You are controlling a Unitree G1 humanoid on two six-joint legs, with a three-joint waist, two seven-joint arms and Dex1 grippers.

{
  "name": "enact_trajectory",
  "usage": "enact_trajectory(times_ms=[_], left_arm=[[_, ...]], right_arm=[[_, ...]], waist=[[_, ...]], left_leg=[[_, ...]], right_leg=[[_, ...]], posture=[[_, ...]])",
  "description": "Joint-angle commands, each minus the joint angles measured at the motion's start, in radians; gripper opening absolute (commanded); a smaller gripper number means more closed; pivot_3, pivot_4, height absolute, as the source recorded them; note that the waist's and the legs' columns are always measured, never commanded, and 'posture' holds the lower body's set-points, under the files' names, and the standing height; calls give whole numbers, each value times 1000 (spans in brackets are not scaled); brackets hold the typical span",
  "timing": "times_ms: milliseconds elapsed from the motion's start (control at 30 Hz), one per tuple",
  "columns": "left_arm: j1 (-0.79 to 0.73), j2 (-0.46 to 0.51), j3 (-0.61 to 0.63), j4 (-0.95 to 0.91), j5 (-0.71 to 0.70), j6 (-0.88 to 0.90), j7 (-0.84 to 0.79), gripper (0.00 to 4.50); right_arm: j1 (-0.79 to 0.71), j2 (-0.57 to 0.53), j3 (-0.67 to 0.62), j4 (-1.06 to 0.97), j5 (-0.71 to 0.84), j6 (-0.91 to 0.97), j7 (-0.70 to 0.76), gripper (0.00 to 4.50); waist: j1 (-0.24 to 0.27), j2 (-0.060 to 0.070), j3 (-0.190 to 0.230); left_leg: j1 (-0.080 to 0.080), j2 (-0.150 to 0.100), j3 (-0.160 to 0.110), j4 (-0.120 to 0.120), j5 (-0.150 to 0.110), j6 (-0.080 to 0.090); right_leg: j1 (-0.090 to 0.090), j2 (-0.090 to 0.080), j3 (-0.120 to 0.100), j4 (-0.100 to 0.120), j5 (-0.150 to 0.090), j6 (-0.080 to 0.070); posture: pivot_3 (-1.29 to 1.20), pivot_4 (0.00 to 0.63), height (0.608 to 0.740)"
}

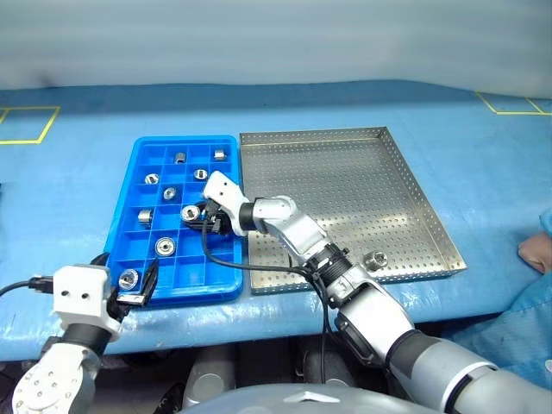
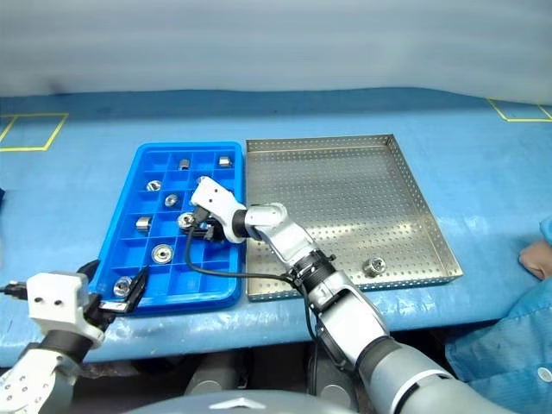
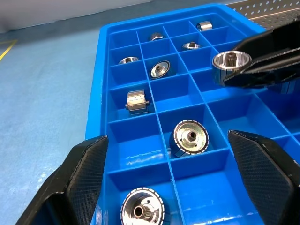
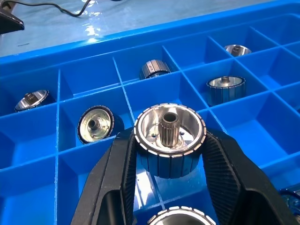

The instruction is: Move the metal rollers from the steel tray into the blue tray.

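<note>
My right gripper (image 4: 169, 146) is shut on a shiny metal roller (image 4: 169, 136), one finger on each side of it. It hangs just above the middle compartments of the blue tray (image 1: 138, 159). Several more rollers lie in separate compartments, such as one (image 1: 164, 246) near the front and one (image 1: 180, 157) at the back. My left gripper (image 3: 168, 150) stands open and holds nothing at the tray's near left corner, with a roller (image 3: 142, 211) below it. The steel tray (image 1: 345, 134) lies right of the blue tray, with one roller (image 1: 375, 259) near its front rim.
Both trays rest on a blue table cover with yellow tape marks at the far left (image 1: 26, 125) and far right (image 1: 509, 103). A person's hand (image 1: 536, 252) shows at the right edge. A black cable (image 1: 259, 269) loops from my right wrist over the trays' seam.
</note>
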Motion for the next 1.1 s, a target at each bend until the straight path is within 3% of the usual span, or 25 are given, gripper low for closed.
enact_trajectory(times_ms=[33,100,333,500,667,833,900,1100], left_arm=[[-23,9,-31,-18,18,-4,9,4459],[-39,11,-43,-14,21,2,11,4459],[-69,15,-73,1,17,19,10,4459],[-91,11,-91,15,4,19,3,4459],[-202,-30,-138,41,-116,-13,-46,4459],[-418,-182,-167,151,-362,-43,-76,4459],[-495,-256,-180,212,-486,-30,-88,4459],[-593,-317,-237,306,-694,8,-139,4459]], right_arm=[[-29,12,-31,-13,3,-37,8,1677],[-32,13,-35,-4,4,-28,12,1677],[-11,20,-47,-51,9,-51,15,3921],[-5,17,-98,-117,30,-41,-24,3921],[54,-50,-195,-437,147,126,-28,3921],[97,-68,-394,-710,413,441,-124,3921],[111,-33,-502,-791,618,588,-189,3921],[148,48,-663,-883,1021,778,-406,3921]], waist=[[0,0,0],[-1,0,0],[-1,0,0],[-1,0,0],[4,0,0],[-5,1,0],[-23,1,0],[-100,1,0]], left_leg=[[0,0,0,0,0,0],[0,0,-1,0,0,0],[0,0,-1,-1,0,0],[0,0,-2,0,0,-1],[-1,0,-4,1,0,-1],[-1,0,-5,3,0,-1],[-1,0,-5,3,0,-1],[-2,0,-5,3,0,1]], right_leg=[[0,0,-1,0,0,0],[0,0,-1,0,0,0],[0,0,-1,0,0,-1],[1,0,-2,0,0,-1],[2,-1,-3,0,0,-1],[3,-1,-4,0,0,0],[3,0,-4,0,2,0],[3,1,-3,0,4,2]], posture=[[216,150,740],[216,150,740],[199,150,740],[167,150,740],[109,150,740],[17,150,740],[-39,150,740],[-134,150,740]])
